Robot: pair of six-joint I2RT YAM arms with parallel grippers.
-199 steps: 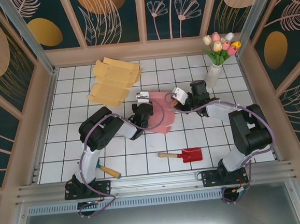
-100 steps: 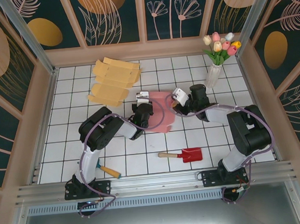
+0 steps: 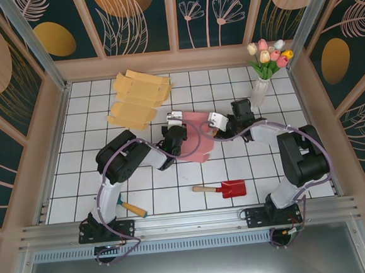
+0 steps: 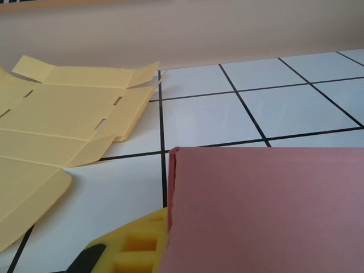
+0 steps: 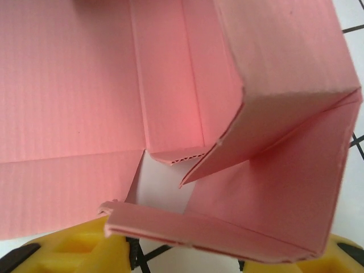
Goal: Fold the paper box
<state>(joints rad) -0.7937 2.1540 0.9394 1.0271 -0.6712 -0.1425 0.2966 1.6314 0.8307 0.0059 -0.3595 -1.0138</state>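
The pink paper box point(image 3: 197, 143) lies partly folded at the centre of the tiled table point(image 3: 97, 181), between both grippers. The left gripper point(image 3: 175, 128) is clamped on its left edge, while the right gripper point(image 5: 185, 255) has its jaws apart, straddling a raised corner wall. Flat yellow cardboard point(image 3: 138, 99) lies near, toward the left rear

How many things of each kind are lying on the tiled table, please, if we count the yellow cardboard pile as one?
Pink paper box: 1
Yellow flat cardboard pile: 1
Vase of tulips: 1
Hand tools: 2, the red shovel and a wooden-handled tool
Total: 5
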